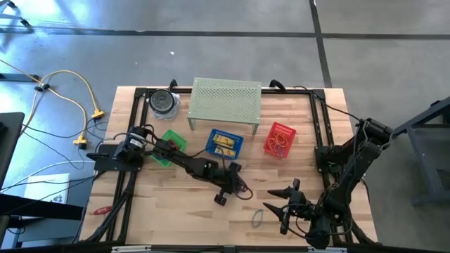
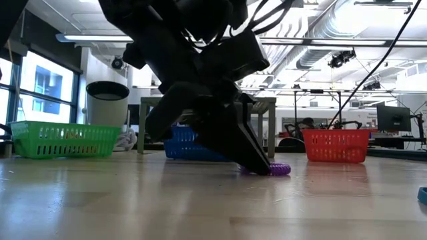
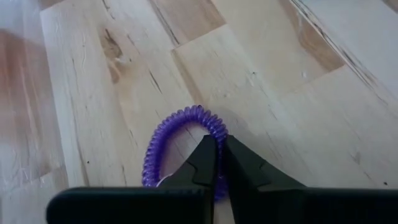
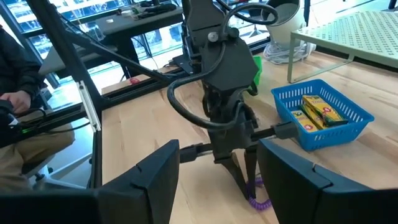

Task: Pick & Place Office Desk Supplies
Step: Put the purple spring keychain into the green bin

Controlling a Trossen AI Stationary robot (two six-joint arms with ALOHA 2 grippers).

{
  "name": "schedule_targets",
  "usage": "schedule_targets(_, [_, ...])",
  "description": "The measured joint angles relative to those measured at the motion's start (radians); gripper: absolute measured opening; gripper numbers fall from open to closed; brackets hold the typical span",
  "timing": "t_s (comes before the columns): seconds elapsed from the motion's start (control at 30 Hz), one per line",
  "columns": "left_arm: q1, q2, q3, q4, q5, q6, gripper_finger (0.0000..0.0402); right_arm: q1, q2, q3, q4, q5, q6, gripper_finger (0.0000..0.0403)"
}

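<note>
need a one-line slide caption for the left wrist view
Left gripper pinched shut on a purple coil loop lying on the wooden table.

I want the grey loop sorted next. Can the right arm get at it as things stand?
Probably yes. The grey loop lies loose on bare wood just beside the right gripper, whose fingers are open, with nothing between them. The left gripper is shut on the purple coil loop, farther off.

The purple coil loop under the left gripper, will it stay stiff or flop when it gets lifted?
Probably floppy: the purple coil loop is a thin spiral, so it may sag and stretch. It looks light. The left gripper pinches one strand, so it may dangle.
</note>
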Motion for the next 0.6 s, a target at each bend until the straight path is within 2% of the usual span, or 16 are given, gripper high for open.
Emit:
schedule_targets(0.4, [-0.07, -0.097, -0.008, -0.058, -0.077, -0.074, 0.0007, 0.0, 0.0, 0.0, -0.001, -0.011, -0.001, 0.0205])
schedule_targets(0.6, [-0.134, -0.238, -0.006, -0.136, -0.097, -0.092, 0.0007, 0.0, 0.0, 0.0, 0.0, -0.024, -0.002, 0.0205])
